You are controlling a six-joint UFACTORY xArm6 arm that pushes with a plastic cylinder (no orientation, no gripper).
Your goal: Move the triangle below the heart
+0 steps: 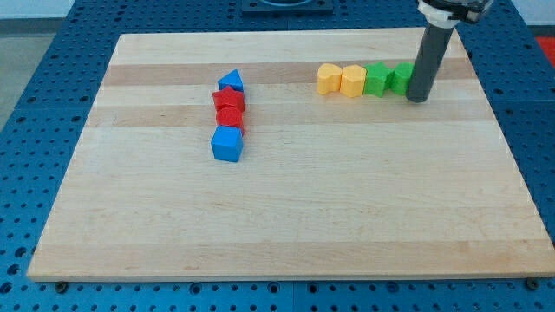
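Note:
A blue triangle [231,81] sits at the top of a column of blocks left of the board's middle. Below it are a red star-like block [229,100], a second red block [231,119] and a blue cube [227,144], all touching. A row near the view's top right holds a yellow heart [328,78], a yellow block [353,80], a green star-like block [377,79] and a green block [401,77]. My tip [418,98] stands at the row's right end, against the green block, far right of the triangle.
The wooden board [286,217] lies on a blue perforated table [35,130]. The rod's mount [447,10] shows at the view's top right.

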